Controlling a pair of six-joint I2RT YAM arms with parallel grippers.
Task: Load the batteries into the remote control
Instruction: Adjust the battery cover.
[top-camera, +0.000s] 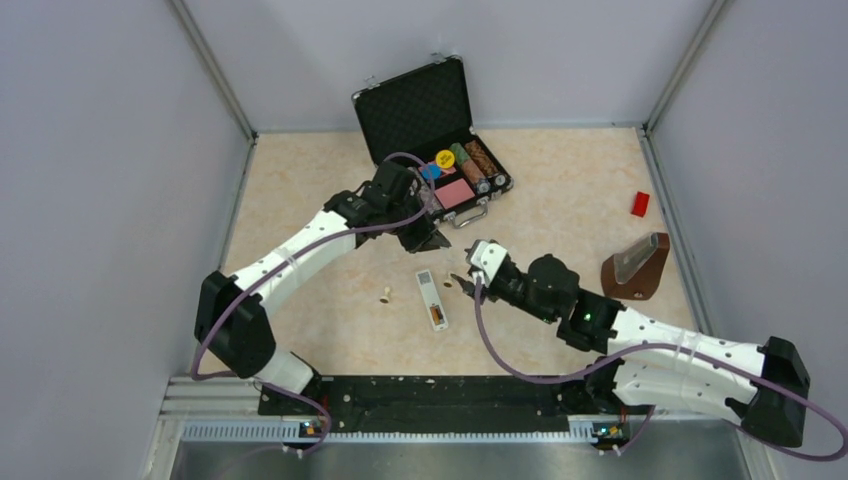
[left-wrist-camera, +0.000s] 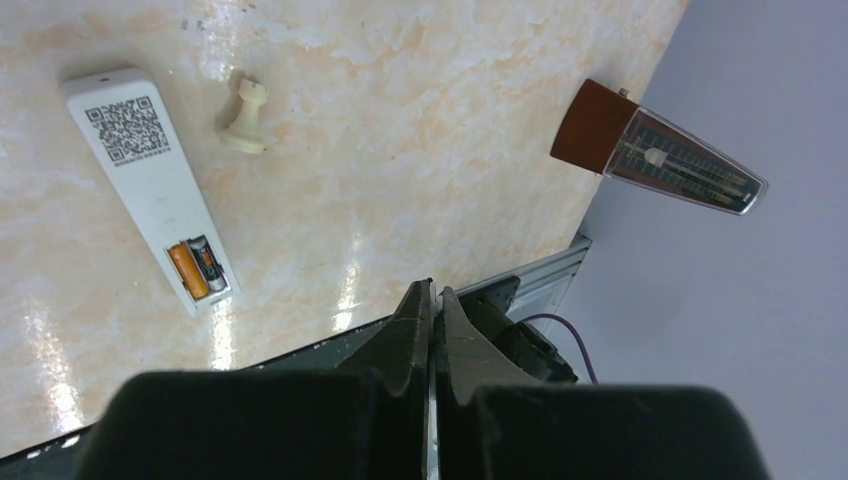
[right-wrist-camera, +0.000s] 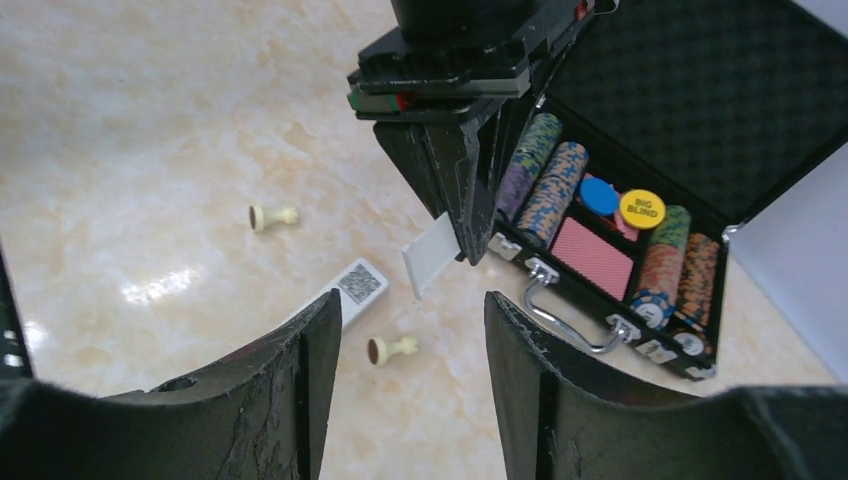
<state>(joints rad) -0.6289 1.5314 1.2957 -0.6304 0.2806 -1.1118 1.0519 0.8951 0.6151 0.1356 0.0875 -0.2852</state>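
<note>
Batteries (left-wrist-camera: 197, 268), orange and black, sit side by side in the slot of the remote control (left-wrist-camera: 150, 185), which lies flat on the surface (left-wrist-camera: 420, 160). Near the remote control, the left gripper (left-wrist-camera: 432, 295) clenches its jaws on a thin white plate (right-wrist-camera: 428, 258), probably the slot's cover. The right gripper (right-wrist-camera: 412, 300) has its jaws parted and empty. Loading looks done; only the cover seems left to fit.

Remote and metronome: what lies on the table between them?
One cream rook, close beside the remote's QR-code end; from there to the metronome the table is bare. The left wrist view shows it.
</note>
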